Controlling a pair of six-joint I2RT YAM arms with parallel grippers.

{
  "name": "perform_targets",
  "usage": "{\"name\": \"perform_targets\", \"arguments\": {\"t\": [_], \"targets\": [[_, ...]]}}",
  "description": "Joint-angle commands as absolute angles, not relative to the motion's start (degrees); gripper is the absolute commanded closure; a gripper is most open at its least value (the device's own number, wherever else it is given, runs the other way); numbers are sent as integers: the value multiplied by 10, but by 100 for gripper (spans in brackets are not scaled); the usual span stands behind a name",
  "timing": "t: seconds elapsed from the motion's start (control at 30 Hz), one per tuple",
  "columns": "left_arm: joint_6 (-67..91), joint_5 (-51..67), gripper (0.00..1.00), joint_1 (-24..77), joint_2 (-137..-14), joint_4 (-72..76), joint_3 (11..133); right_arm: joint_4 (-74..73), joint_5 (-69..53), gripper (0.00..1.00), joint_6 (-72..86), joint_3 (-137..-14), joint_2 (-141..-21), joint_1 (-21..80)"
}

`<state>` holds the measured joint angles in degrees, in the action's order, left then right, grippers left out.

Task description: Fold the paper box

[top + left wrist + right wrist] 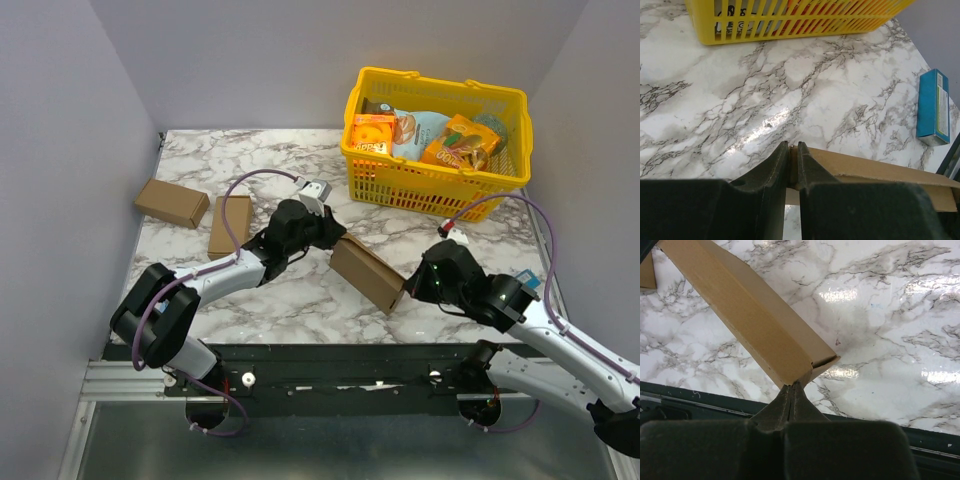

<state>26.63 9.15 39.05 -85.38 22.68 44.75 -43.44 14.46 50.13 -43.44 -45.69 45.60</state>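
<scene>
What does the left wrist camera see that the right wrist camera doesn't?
Only the left wrist view shows the yellow basket and a blue box near the wall. Only the right wrist view shows the dark rail along the table's near edge. Both show the paper box, pinched by shut jaws, and the marble table.
</scene>
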Motion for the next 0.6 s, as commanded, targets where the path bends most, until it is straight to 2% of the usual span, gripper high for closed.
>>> {"name": "perform_targets", "arguments": {"t": [0.0, 0.57], "targets": [[240, 102, 80, 412, -871, 112, 433, -402, 140, 99, 510, -446, -446, 447], [192, 30, 82, 456, -875, 76, 445, -382, 155, 99, 548, -389, -379, 435]]}}
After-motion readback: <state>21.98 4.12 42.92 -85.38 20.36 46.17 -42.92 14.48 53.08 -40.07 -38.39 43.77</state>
